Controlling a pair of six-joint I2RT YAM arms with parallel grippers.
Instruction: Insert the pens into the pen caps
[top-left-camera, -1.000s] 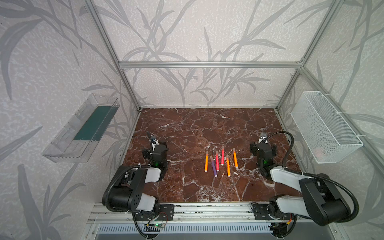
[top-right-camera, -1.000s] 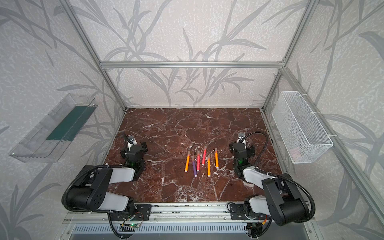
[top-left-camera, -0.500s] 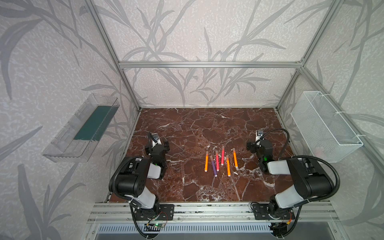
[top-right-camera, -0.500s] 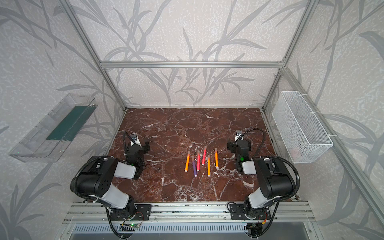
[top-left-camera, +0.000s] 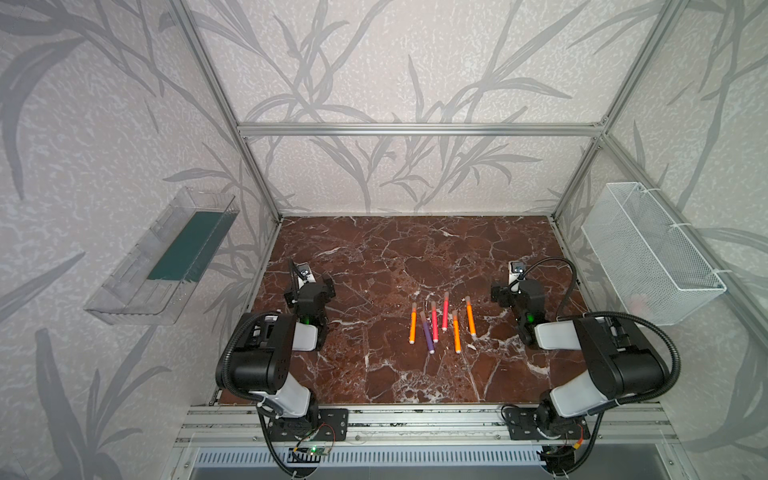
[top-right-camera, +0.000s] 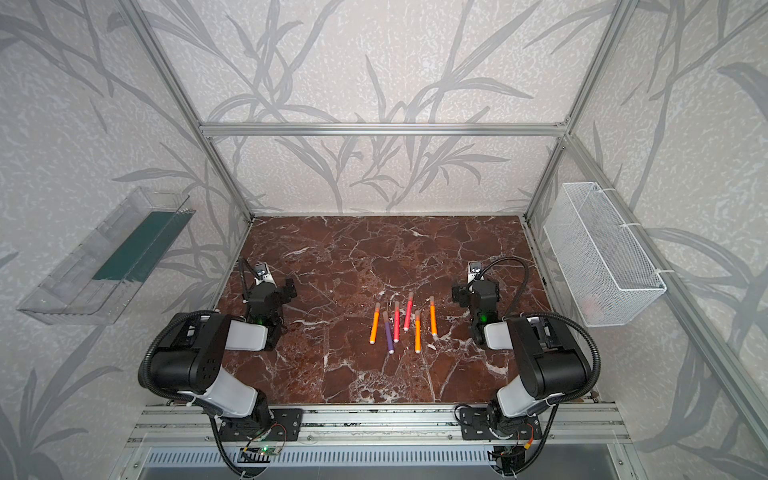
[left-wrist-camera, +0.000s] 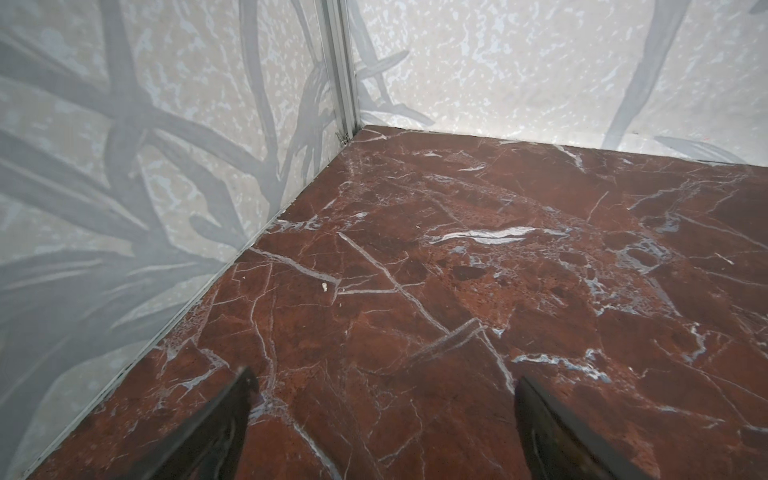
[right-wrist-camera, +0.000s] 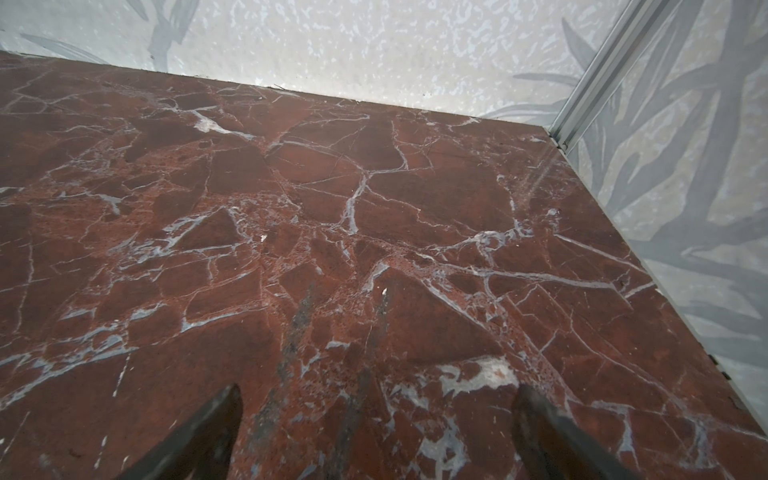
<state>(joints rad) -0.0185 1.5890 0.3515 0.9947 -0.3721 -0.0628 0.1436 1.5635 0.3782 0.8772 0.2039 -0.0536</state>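
Several pens lie side by side mid-table in both top views: three orange (top-left-camera: 412, 328) (top-right-camera: 417, 334), two pink-red (top-left-camera: 445, 313) (top-right-camera: 396, 324) and one purple (top-left-camera: 428, 336) (top-right-camera: 389, 334). Each far end carries a pale translucent pen cap (top-left-camera: 467, 299) (top-right-camera: 377, 306). My left gripper (top-left-camera: 320, 286) (left-wrist-camera: 384, 378) hovers open over bare marble, left of the pens. My right gripper (top-left-camera: 513, 291) (right-wrist-camera: 376, 392) is open too, right of the pens. Both wrist views show only empty table between the fingertips (left-wrist-camera: 243, 390) (right-wrist-camera: 530, 401).
A clear tray (top-left-camera: 124, 291) with a green insert hangs on the left wall. A white mesh basket (top-left-camera: 648, 253) hangs on the right wall. Aluminium posts (left-wrist-camera: 340, 66) (right-wrist-camera: 598, 70) stand in the back corners. A metal rail (top-left-camera: 415, 419) runs along the front edge.
Both arms have lifted their elbows from a low folded pose, and the grippers have shifted slightly toward the back. The pens have not moved.
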